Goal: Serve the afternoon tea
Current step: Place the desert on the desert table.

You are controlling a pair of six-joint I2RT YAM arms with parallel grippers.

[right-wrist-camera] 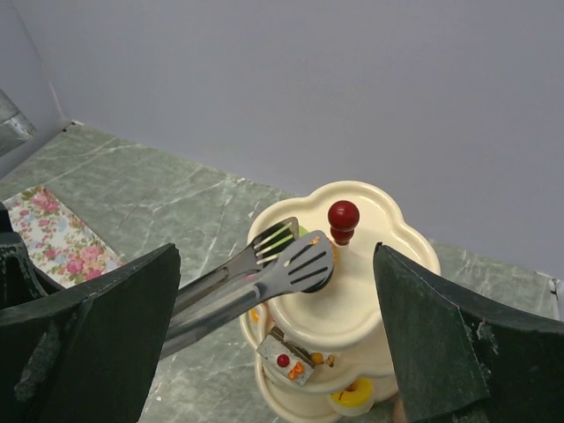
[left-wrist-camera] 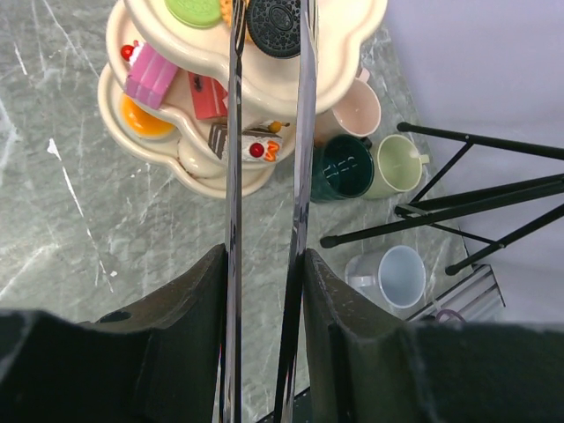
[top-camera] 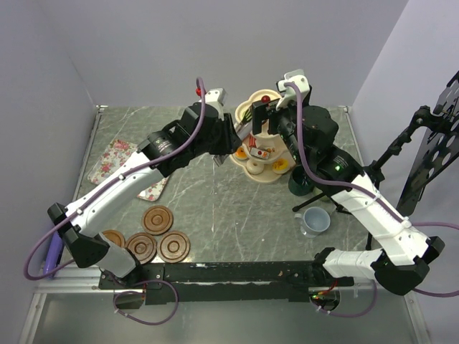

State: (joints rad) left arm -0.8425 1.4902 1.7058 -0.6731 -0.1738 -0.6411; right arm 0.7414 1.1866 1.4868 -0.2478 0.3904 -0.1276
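Note:
The cream three-tier stand [top-camera: 267, 174] [right-wrist-camera: 392, 291] with its red knob [right-wrist-camera: 343, 217] stands at the back centre, with small cakes on its tiers: a green macaron [left-wrist-camera: 194, 10], a pink cake [left-wrist-camera: 150, 74] and a chocolate slice [right-wrist-camera: 291, 361]. My left gripper [top-camera: 228, 135] [left-wrist-camera: 264, 264] is shut on thin metal tongs [left-wrist-camera: 233, 176] [right-wrist-camera: 291, 260]. The tong blades sit either side of a dark round cookie [left-wrist-camera: 275, 18] on the top tier. My right gripper [top-camera: 269, 118] [right-wrist-camera: 273, 256] hangs open above the stand, holding nothing. Pink [left-wrist-camera: 357, 110], dark green [left-wrist-camera: 342, 167], light green [left-wrist-camera: 398, 163] and grey-blue [top-camera: 314, 221] mugs stand right of the stand.
Several brown saucers [top-camera: 158, 218] lie at the front left. The floral tray [top-camera: 115, 159] lies at the left, partly under my left arm. A black tripod [top-camera: 416, 136] stands on the table's right side, its legs close to the mugs. Walls close the back and sides.

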